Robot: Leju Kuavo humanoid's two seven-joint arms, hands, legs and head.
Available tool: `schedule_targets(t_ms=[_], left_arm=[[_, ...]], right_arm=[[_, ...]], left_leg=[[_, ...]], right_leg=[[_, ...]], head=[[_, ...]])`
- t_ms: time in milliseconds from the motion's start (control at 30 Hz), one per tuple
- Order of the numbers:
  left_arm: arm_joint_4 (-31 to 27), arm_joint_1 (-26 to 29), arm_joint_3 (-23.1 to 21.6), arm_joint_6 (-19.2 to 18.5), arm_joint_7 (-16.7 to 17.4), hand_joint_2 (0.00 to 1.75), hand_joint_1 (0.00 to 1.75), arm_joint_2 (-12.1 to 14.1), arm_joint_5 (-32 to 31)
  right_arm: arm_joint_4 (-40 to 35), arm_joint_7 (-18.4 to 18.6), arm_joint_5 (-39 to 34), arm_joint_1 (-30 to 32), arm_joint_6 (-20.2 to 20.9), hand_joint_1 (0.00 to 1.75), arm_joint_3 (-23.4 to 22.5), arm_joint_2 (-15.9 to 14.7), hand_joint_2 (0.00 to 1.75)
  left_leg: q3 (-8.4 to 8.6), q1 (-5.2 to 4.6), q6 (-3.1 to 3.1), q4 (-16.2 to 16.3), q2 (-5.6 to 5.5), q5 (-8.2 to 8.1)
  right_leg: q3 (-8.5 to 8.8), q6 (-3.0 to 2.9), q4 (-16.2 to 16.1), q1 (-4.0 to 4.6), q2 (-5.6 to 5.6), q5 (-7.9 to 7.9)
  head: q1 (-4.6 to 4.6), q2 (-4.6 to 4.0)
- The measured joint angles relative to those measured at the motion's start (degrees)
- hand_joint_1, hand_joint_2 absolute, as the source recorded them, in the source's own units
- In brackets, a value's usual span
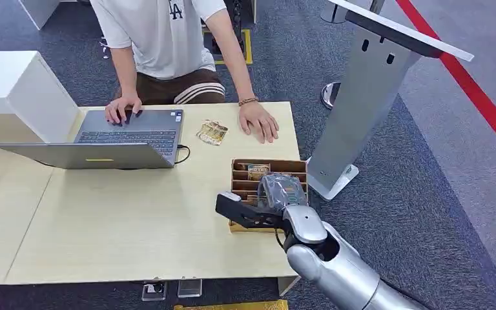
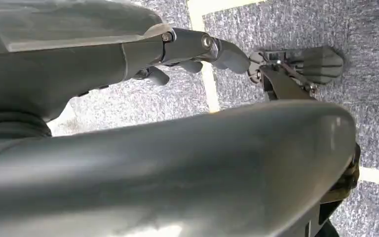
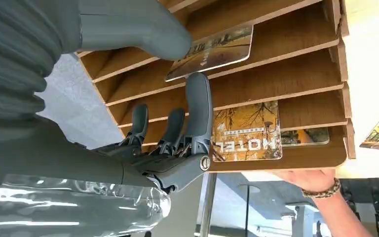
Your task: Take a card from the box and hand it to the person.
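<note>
A wooden slotted card box [image 1: 268,169] stands near the table's right edge, in front of the person [image 1: 161,39]. My right hand [image 1: 278,194] hovers over the box. In the right wrist view the thumb and a finger of my right hand [image 3: 168,148] are open near a card [image 3: 217,49] that sits tilted in one slot of the box [image 3: 286,74]. A "HOTEL" card [image 3: 249,131] lies in another slot. My left hand [image 2: 192,49] hangs over the carpet with its fingers loosely apart and nothing in it.
The person has one hand [image 1: 123,106] on a laptop [image 1: 129,139] and the other [image 1: 258,121] flat on the table. Loose cards [image 1: 212,132] lie between them. A silver stand [image 1: 361,97] rises right of the table, a white cabinet [image 1: 13,90] at the left.
</note>
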Motion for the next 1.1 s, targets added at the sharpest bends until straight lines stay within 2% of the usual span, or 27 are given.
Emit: schedule_targets(t_ms=[167,233,600,700,800,933,1100], left_arm=[[0.00,0.00,0.00,0.00,0.00,0.00,0.00,0.00,0.05],[0.00,0.00,0.00,0.00,0.00,0.00,0.00,0.00,0.07],[0.00,0.01,0.00,0.02,0.00,0.00,0.00,0.00,0.24],[0.00,0.01,0.00,0.02,0.00,0.00,0.00,0.00,0.24],[0.00,0.00,0.00,0.00,0.00,0.00,0.00,0.00,0.24],[0.00,0.01,0.00,0.00,0.00,0.00,0.00,0.00,0.24],[0.00,0.01,0.00,0.00,0.00,0.00,0.00,0.00,0.24]], right_arm=[[0.02,-0.11,-0.07,-0.06,-0.20,0.87,-0.02,-0.04,1.75],[0.02,-0.13,-0.11,-0.07,-0.35,0.80,-0.02,-0.07,1.75],[-0.18,-0.13,-0.55,0.02,-1.11,0.75,-0.26,-0.39,1.75],[-0.20,-0.15,-0.59,0.17,-1.11,0.80,-0.28,-0.57,1.75],[-0.20,-0.15,-0.59,0.28,-1.11,0.75,-0.28,-0.72,1.75],[-0.15,-0.26,-0.70,0.32,-1.11,0.77,-0.28,-0.85,1.75],[-0.13,-0.28,-0.74,0.33,-1.11,0.84,-0.28,-0.85,1.75]], left_leg=[[0.00,0.00,0.00,0.00,0.00,0.00],[0.00,0.00,0.00,0.00,0.00,0.00],[0.00,0.00,0.00,0.00,0.00,0.00],[-0.01,0.00,0.00,0.00,0.00,0.00],[-0.01,0.00,0.00,0.00,0.00,0.00],[-0.01,0.00,0.00,0.00,0.00,0.00],[-0.01,0.00,0.00,0.00,0.00,0.00]], right_leg=[[0.00,0.00,0.00,0.00,0.00,0.00],[0.00,0.00,0.00,0.00,0.00,0.00],[0.00,0.00,0.00,0.00,0.00,0.00],[-0.01,0.00,0.00,0.00,0.00,0.00],[-0.01,0.00,0.00,0.00,0.00,0.00],[-0.01,0.00,0.00,0.00,0.00,0.00],[-0.01,0.00,0.00,0.00,0.00,0.00]], head=[[0.02,0.00],[0.02,0.00],[0.02,0.00],[0.02,0.00],[0.00,0.00],[0.02,0.00],[0.02,0.00]])
